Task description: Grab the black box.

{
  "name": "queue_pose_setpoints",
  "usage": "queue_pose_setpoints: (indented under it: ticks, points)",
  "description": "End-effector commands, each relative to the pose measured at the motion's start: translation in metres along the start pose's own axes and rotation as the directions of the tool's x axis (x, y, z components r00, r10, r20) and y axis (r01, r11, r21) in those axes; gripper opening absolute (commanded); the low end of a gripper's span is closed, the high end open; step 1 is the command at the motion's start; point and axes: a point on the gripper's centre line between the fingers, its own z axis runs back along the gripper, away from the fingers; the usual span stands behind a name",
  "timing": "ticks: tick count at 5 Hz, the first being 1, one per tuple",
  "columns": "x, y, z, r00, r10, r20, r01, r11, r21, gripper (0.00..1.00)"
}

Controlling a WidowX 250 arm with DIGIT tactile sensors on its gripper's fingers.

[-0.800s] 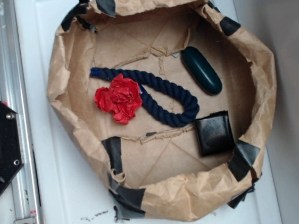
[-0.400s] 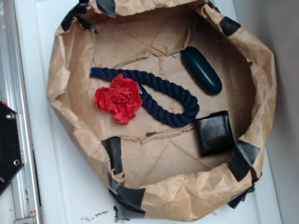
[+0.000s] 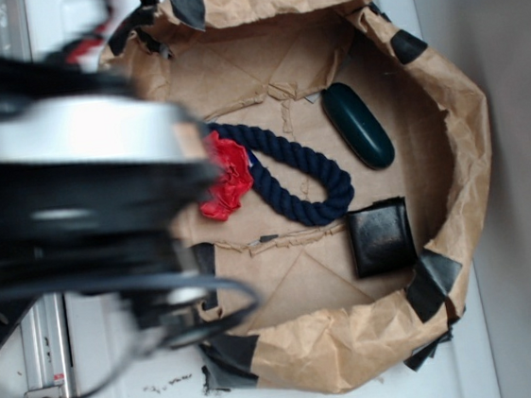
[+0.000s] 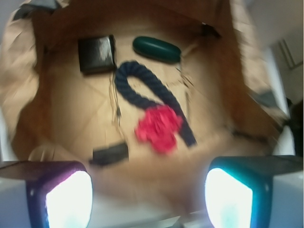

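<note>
A blurred robot arm [image 3: 75, 190] filled the frame's left above a brown paper nest [image 3: 445, 95] on the tabletop [image 3: 103, 368], its hand [image 4: 148, 190] spread wide, empty. One blue rope [image 3: 290, 163], green case [image 3: 357, 125], red flower [image 3: 225, 179]; one black box [image 3: 381, 236], lower right. A centred, straight descent would serve best.

White surface [image 3: 112, 367] under even light, with dark specks near lower edge. Aluminium rail [image 3: 46, 374] along left side. Grey wall or floor [image 3: 520, 182] at right.
</note>
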Motion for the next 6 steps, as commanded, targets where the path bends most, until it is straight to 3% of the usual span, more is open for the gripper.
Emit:
queue_pose_setpoints:
  ticks: [1,2,3,4,6]
  points:
    - [0.046,0.0,-0.038,0.986,-0.021,0.163,0.02,1.0,0.011,1.0]
    - [0.061,0.019,-0.054,0.982,-0.011,0.186,-0.003,0.997,0.073,1.0]
    - [0.073,0.015,-0.057,0.975,-0.06,0.216,0.063,0.998,-0.005,1.0]
    - [0.085,-0.006,-0.051,0.958,-0.105,0.267,0.14,0.984,-0.114,1.0]
    - [0.102,-0.032,-0.065,0.957,-0.088,0.277,0.127,0.984,-0.127,1.0]
